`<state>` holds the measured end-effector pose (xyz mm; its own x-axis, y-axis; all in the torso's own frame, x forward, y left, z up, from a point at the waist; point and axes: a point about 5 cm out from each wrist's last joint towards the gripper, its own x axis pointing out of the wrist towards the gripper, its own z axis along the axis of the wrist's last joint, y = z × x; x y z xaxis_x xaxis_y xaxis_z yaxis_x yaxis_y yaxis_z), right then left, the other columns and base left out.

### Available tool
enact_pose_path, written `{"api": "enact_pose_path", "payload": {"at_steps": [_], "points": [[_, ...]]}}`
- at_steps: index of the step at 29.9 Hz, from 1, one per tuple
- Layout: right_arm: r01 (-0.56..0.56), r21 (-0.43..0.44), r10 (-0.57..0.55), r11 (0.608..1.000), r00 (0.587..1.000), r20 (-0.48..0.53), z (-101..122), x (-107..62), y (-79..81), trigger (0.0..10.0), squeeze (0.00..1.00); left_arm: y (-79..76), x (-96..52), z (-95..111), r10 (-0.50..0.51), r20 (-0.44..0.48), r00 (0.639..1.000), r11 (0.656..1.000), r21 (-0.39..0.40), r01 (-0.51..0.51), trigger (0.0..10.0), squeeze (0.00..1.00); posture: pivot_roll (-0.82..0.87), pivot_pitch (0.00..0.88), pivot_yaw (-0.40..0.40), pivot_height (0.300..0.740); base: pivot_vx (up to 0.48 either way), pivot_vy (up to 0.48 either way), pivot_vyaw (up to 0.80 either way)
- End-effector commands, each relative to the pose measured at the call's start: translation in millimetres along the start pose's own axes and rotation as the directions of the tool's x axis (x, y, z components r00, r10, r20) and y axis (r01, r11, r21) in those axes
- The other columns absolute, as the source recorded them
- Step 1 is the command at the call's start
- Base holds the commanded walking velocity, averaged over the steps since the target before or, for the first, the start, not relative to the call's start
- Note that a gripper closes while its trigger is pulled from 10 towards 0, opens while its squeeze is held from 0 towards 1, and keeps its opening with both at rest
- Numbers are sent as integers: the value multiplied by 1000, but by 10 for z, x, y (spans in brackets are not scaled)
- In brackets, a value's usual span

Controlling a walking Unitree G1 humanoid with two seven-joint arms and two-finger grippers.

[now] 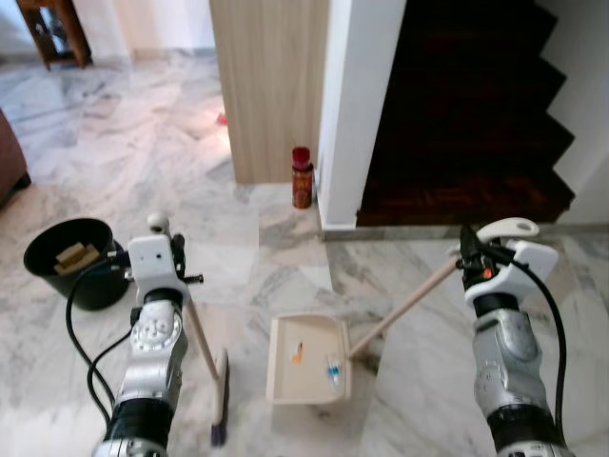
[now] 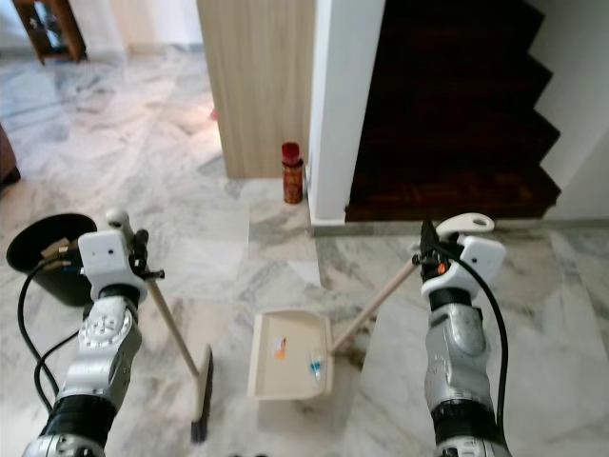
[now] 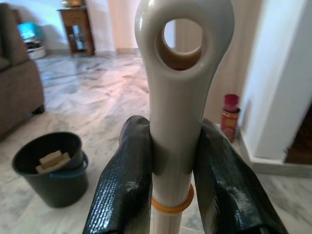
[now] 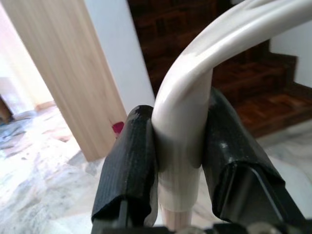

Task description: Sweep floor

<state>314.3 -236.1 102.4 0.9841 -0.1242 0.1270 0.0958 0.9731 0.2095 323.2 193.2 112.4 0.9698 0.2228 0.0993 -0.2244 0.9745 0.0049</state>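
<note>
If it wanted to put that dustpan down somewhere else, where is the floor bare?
Bare marble lies between the black bucket and the wooden panel, and again to the robot's right, below the dark stairs. It is crowded in the middle: the broom, the dustpan with its scraps, and the red can by the white wall.

I see open marble floor ahead on my left, blocked only by the black bucket near my left arm. Straight ahead, a wooden panel, white pillar and red can close the way; dark stairs rise behind on my right.
</note>
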Motion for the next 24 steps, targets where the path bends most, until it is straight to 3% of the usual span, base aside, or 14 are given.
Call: {"api": "enact_pose_path", "payload": {"at_steps": [1, 24], "points": [[-5, 14, 4, 1000, 998, 64, 149, 77, 32, 10000, 0, 17, 35, 99, -1, 38, 999, 1000, -3, 1, 10000, 0, -39, 0, 5, 740, 0, 300, 0], [-8, 32, 6, 999, 998, 62, 152, 91, 56, 10000, 0, 8, 54, 122, -1, 38, 999, 1000, -7, 2, 10000, 0, -36, 0, 7, 740, 0, 300, 0]]}}
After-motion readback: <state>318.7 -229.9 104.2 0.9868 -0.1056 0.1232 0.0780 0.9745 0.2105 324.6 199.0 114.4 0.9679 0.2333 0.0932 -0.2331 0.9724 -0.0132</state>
